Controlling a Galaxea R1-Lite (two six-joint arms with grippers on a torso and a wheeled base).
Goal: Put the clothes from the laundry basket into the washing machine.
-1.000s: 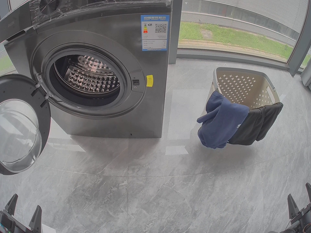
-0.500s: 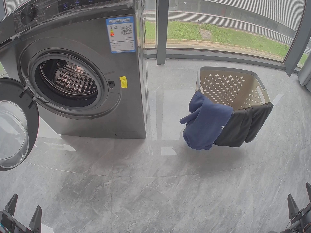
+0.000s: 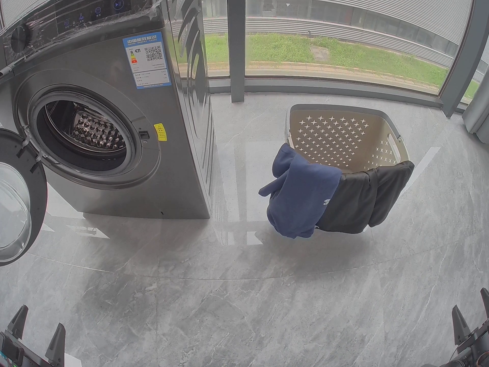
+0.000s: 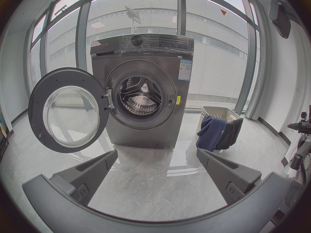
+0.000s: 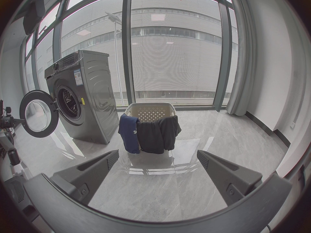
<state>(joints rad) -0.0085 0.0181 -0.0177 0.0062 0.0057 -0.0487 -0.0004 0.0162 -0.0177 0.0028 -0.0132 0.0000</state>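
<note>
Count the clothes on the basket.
2: a blue garment over the laundry basket's near rim, a black garment beside it, farther from the washing machine. Others may hide inside.

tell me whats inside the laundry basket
Inside the laundry basket, the star-holed far wall shows bare. A blue garment and a black garment hang over its near rim, mostly outside. They cover the bottom, so anything lying there cannot be seen.

The head view looks steeply down at the floor (image 3: 254, 291) from high up; the left wrist view sits low, facing the open front of the washing machine (image 4: 145, 134); the right wrist view, equally low, faces the laundry basket (image 5: 149, 112); all three share both.
</note>
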